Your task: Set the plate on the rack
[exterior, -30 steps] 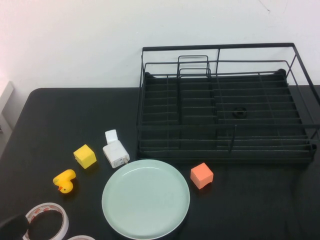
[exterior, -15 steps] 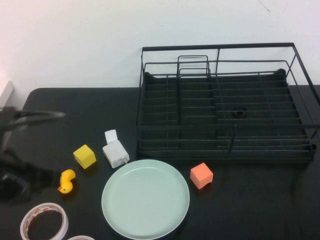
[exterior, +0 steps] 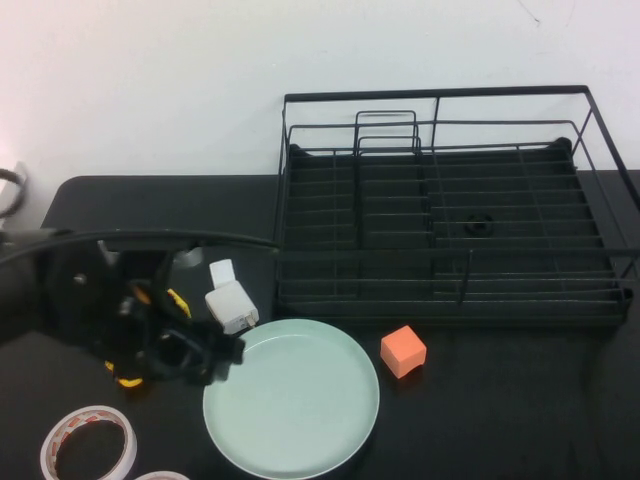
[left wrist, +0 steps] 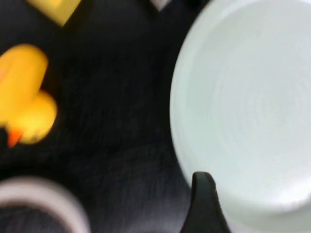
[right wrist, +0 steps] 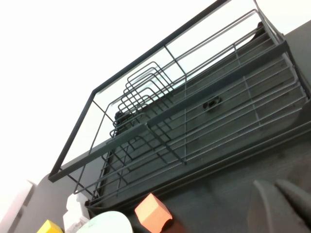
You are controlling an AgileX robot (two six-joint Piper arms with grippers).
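High view | left gripper [exterior: 215, 355] at plate [exterior: 300, 400] rim (grip unclear) | right gripper unseen

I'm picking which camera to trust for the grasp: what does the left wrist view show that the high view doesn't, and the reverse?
Only the left wrist view shows one fingertip of the left gripper over the plate's rim, and the whole rubber duck.

Only the high view shows the rack, the orange cube, the white block, and the left arm low over the table, left of the plate. The right gripper is absent from it.

Both show the plate flat on the table and the tape roll.
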